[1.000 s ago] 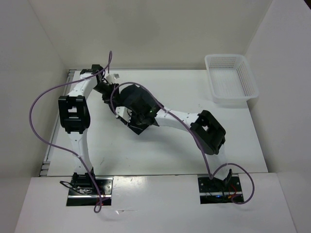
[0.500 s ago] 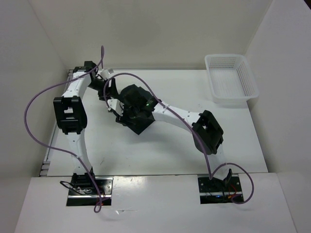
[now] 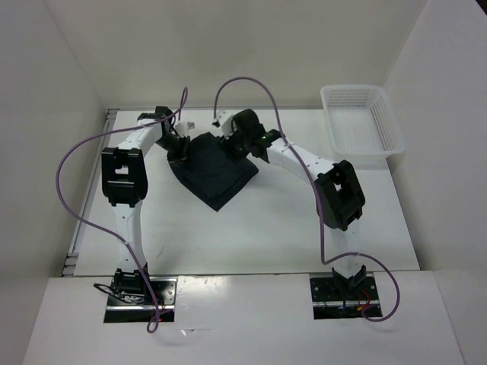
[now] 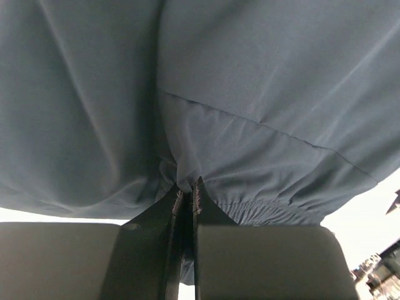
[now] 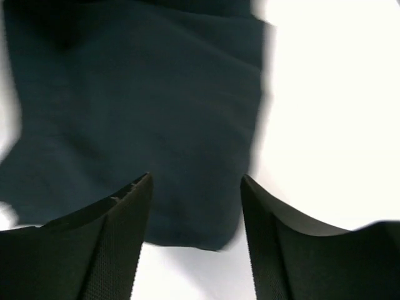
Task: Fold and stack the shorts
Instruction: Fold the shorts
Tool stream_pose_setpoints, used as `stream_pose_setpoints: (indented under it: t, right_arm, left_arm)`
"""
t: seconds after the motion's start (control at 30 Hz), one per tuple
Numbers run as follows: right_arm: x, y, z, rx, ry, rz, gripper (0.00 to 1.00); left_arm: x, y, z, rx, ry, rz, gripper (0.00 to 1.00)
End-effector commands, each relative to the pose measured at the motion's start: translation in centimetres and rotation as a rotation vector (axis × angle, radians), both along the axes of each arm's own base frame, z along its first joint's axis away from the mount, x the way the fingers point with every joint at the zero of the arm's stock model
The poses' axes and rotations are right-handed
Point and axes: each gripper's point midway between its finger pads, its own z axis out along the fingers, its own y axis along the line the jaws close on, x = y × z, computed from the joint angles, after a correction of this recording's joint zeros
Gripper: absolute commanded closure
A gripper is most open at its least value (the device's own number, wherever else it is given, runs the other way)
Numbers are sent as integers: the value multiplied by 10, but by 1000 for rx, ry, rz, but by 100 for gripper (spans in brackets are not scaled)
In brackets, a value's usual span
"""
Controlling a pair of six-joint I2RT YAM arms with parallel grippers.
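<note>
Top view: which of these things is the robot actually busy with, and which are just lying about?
Part of the job:
shorts, dark, lying between the two arms
left gripper, pinched shut on their fabric
right gripper, open just above them

Just lying about:
basket, white mesh, far right corner, apart from the shorts, untouched

Dark navy shorts (image 3: 217, 171), folded to a rough diamond, lie on table (image 3: 304, 228), ctr-back.

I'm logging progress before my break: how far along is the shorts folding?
Partly done: the shorts lie on the table as a compact dark shape, apparently folded over. In hand: the left claw pinches the fabric; the right claw hangs open above it. Left: finishing folds and stacking.
</note>
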Motion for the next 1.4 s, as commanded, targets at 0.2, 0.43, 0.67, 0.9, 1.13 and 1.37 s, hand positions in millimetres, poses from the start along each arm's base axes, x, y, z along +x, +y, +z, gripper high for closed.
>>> stream_pose_setpoints:
  t: [0.2, 0.43, 0.67, 0.9, 1.13, 1.37]
  right_arm:
    - [37, -40, -46, 94, 146, -190, 30]
    - [-10, -36, -85, 107, 349, -66, 30]
    - [-38, -59, -112, 52, 408, -116, 49]
    - [-101, -70, -100, 97, 514, -67, 66]
    - [-138, -77, -60, 177, 528, -34, 55]
    - [-83, -61, -16, 179, 332, -5, 37]
  left_arm:
    - [-4, 16, 24, 76, -80, 19, 75]
    - [-10, 18, 14, 88, -49, 20, 73]
    - [-9, 18, 8, 88, -40, 19, 71]
    - [0, 2, 10, 49, -61, -11, 66]
    - [10, -22, 24, 42, -142, -59, 44]
    - [24, -12, 82, 6, -277, -30, 20]
